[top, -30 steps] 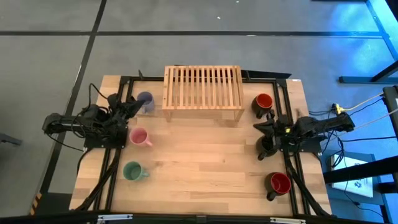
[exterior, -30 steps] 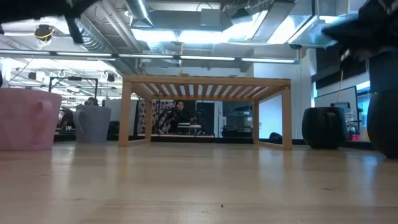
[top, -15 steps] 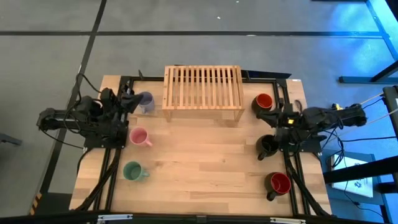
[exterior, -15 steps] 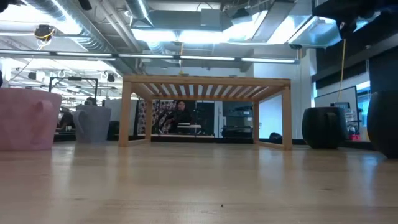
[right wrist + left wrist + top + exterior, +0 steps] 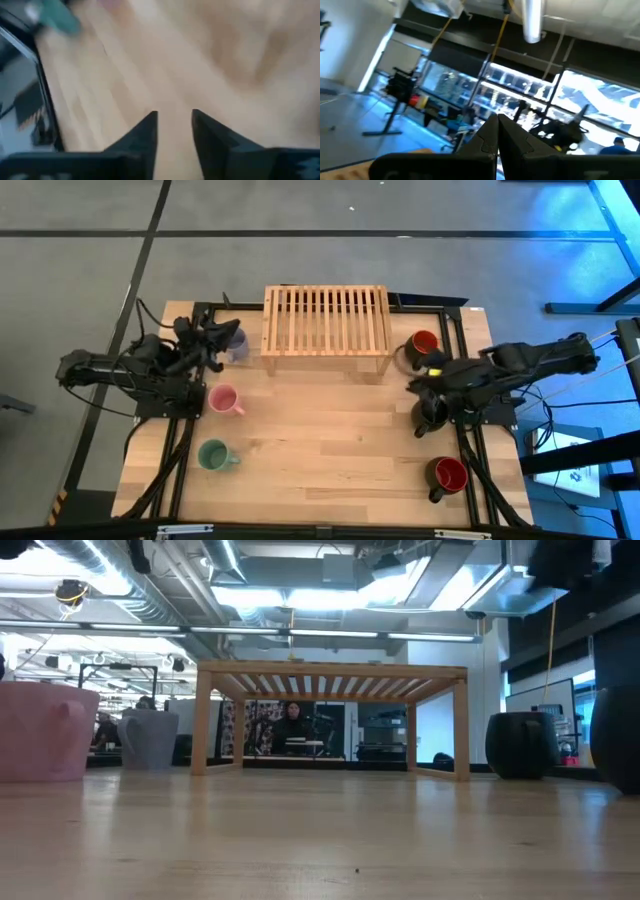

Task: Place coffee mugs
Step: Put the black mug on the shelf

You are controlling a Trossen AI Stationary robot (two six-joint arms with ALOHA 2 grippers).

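High view: left gripper [image 5: 222, 338] up at the far left corner of the table [image 5: 320, 450], right over the lavender mug [image 5: 236, 343], fingers [image 5: 496, 136] pressed together with nothing between them. Right gripper [image 5: 416, 383] hanging at the right side, between the far red-inside mug [image 5: 423, 342] and the black mug [image 5: 430, 413], touching neither, fingers [image 5: 145, 135] a narrow gap apart and empty over bare wood.

Pink mug [image 5: 224, 399] just near of the left gripper, green mug [image 5: 213, 454] nearer still along the left edge. Second red-inside mug [image 5: 449, 474] down at the near right corner. Slatted wooden rack [image 5: 326, 330] standing at the far middle, between the two arms. Wide bare stretch of tabletop from the rack to the near edge, mugs only along both sides.
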